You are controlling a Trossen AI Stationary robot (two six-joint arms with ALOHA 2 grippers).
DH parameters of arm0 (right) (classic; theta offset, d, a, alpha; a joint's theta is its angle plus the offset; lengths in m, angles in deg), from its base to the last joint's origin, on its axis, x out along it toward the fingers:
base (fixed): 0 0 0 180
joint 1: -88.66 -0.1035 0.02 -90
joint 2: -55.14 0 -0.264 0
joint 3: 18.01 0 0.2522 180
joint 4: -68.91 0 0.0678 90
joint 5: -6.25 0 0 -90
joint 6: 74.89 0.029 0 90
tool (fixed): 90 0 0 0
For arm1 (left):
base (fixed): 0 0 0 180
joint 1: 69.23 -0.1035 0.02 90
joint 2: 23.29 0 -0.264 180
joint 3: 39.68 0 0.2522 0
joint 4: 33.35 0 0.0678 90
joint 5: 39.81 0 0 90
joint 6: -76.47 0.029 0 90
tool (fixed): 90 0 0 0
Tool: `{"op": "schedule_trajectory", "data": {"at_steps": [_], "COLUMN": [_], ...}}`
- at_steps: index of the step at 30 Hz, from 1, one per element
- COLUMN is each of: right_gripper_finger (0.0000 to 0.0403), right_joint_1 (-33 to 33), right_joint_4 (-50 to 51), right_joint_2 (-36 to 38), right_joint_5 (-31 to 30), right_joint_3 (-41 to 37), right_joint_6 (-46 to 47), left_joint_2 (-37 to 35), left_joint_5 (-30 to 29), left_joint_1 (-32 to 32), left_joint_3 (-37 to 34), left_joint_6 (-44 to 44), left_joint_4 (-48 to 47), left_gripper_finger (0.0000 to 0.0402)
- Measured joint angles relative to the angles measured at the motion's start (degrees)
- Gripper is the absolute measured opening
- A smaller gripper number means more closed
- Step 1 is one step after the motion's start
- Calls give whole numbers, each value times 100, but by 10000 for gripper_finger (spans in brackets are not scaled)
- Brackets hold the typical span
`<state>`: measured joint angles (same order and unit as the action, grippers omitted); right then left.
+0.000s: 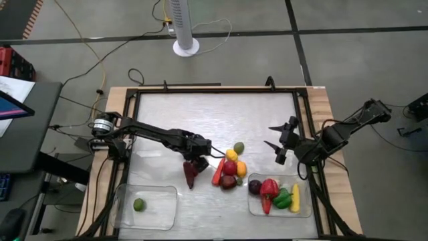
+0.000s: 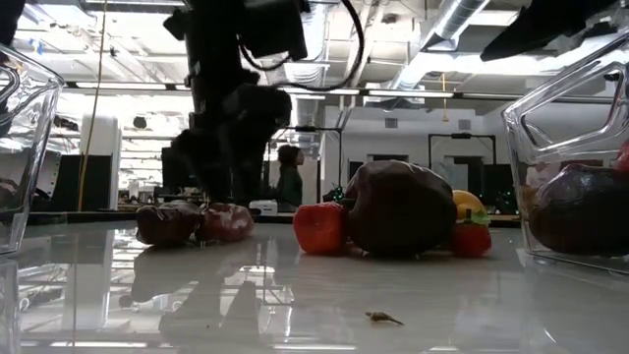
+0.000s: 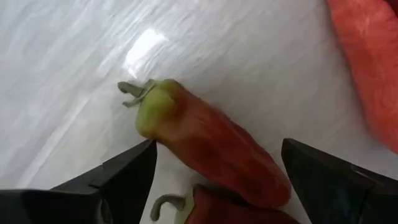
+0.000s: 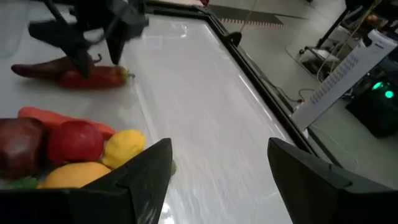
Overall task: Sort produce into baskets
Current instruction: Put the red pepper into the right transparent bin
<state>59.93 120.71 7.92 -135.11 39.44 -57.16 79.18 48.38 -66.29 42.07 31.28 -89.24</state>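
High view, read from the left of the frame: the left basket [image 1: 148, 207] sat at the lower left of the tabletop [image 1: 214, 120], holding only a lime [image 1: 139, 204]. To its right, just left of centre, the left gripper [image 1: 194, 163] hung over two dark red peppers [image 1: 190, 174], its jaws spread wide and not grasping anything. In the left wrist view the two dark fingers [image 3: 118, 180] stood on either side of one red pepper [image 3: 211, 146] with a green stem end, a gap showing on each side of it, and a second pepper [image 3: 242, 211] lay just beside it at the bottom edge. Right of the gripper, at the centre of the high view, a loose pile of produce [image 1: 231, 167] lay on the tabletop: an orange carrot [image 1: 218, 172], a red apple [image 1: 229, 167], a dark purple piece [image 1: 229, 181], yellow pieces and a small green one, all touching or nearly so. Farther right, the right gripper [image 1: 278, 144] hovered above bare tabletop near the right rim, jaws released and empty; its wrist view showed the pile [image 4: 68, 149] off to one side. At the lower right, the right basket [image 1: 281, 199] held a dark purple piece [image 1: 255, 187], a red pepper [image 1: 269, 193], a green pepper [image 1: 283, 199] and a yellow pepper [image 1: 295, 197].
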Motion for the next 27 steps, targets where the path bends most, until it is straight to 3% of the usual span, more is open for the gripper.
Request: {"op": "schedule_trajectory", "data": {"at_steps": [4, 8, 22, 27], "right_gripper_finger": [291, 291, 291, 291], "right_joint_1": [-2, -2, -2, -36], "right_joint_4": [-160, -116, -115, -215], "right_joint_2": [2, -2, -2, -19], "right_joint_5": [4, 16, 24, 187], "right_joint_3": [2, 2, 2, 2], "right_joint_6": [-156, -144, -113, -114], "left_joint_2": [332, 455, 440, 403], "left_joint_5": [-4, -4, -143, -154], "left_joint_1": [0, 0, -2, 9], "left_joint_3": [-1, 150, 153, 430], "left_joint_6": [278, 506, 1295, 1657], "left_joint_4": [208, 339, 528, 557], "left_gripper_finger": [321, 288, 90, 87]}}
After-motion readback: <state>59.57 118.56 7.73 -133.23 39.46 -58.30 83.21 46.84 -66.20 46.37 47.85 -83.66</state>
